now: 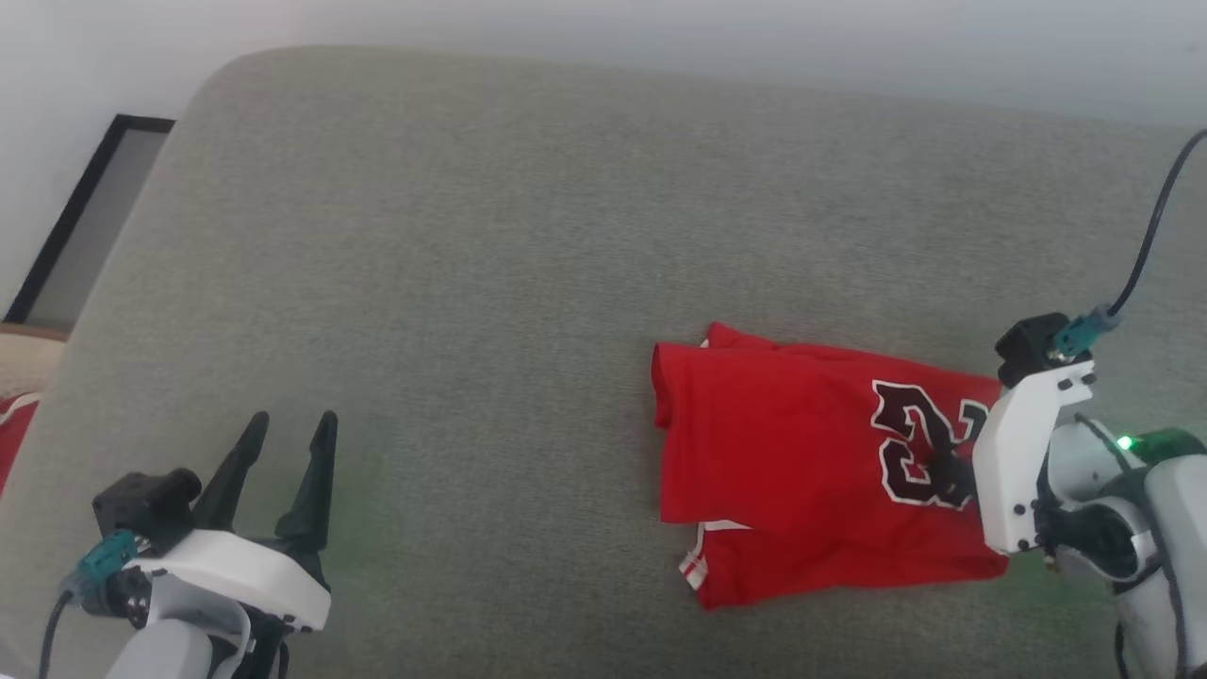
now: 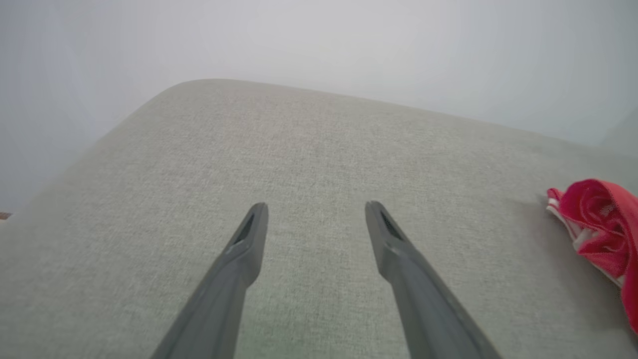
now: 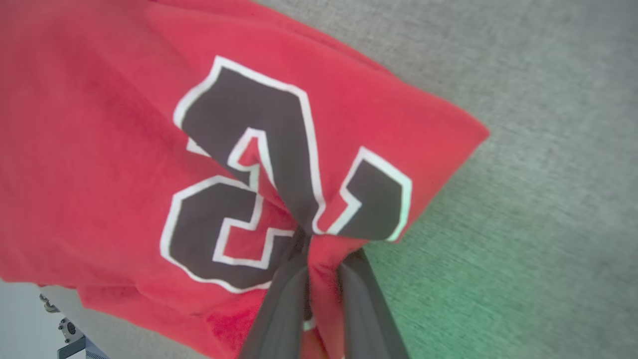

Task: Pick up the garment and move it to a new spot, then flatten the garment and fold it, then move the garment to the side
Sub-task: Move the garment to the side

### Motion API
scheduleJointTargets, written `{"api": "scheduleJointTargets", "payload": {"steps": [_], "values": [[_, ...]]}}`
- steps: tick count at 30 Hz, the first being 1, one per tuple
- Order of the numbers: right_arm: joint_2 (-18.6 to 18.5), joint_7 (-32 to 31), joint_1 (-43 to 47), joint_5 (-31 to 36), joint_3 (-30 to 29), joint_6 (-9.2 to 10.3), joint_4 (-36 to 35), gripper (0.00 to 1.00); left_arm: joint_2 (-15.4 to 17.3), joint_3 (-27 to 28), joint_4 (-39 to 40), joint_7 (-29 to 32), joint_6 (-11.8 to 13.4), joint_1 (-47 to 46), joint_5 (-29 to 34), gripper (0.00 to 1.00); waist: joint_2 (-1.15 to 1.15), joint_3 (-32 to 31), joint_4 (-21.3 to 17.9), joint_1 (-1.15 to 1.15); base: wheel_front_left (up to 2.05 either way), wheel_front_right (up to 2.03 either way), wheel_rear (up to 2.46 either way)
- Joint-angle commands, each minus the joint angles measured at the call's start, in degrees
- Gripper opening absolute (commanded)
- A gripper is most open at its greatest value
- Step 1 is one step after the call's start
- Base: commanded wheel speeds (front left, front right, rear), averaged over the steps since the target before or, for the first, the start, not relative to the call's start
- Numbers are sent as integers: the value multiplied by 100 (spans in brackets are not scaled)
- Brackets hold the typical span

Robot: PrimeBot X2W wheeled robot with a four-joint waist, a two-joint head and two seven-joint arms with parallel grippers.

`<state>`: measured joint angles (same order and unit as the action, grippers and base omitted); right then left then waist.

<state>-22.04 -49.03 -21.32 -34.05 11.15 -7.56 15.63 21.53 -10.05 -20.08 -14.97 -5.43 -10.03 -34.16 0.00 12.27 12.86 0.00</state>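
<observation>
On the grey cushion (image 1: 471,283), right of centre: folded red shirt (image 1: 801,453) | right gripper (image 3: 324,249) pinching its printed number | left gripper (image 1: 290,424) open, well apart | likely best: move slowly, low, so the folds hold.

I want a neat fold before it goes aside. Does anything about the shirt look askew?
Yes. The garment is folded unevenly: a lower layer with striped trim sticks out past the top layer at its near-left corner, and the right gripper pinches the number print into a pucker.
</observation>
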Motion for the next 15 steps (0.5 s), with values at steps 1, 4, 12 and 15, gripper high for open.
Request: {"api": "scheduleJointTargets", "payload": {"steps": [1,4,12,15], "values": [[-86,-50,-45,67,-57,14,9,0,-5,37,35,-22,-38,-110,89,100,0,-10,-101,0,0,0,0],[-175,-76,-197,110,-135,12,-113,0,-8,69,90,-21,-81,-156,142,100,0,10,-255,0,0,0,0],[-539,10,-710,309,-383,10,-140,0,-28,-37,165,-21,-143,-412,255,100,0,174,-733,0,0,0,0],[-692,90,-937,369,-486,10,-61,0,-31,-135,154,-22,-161,-562,284,100,0,275,-940,0,0,0,0]]}}
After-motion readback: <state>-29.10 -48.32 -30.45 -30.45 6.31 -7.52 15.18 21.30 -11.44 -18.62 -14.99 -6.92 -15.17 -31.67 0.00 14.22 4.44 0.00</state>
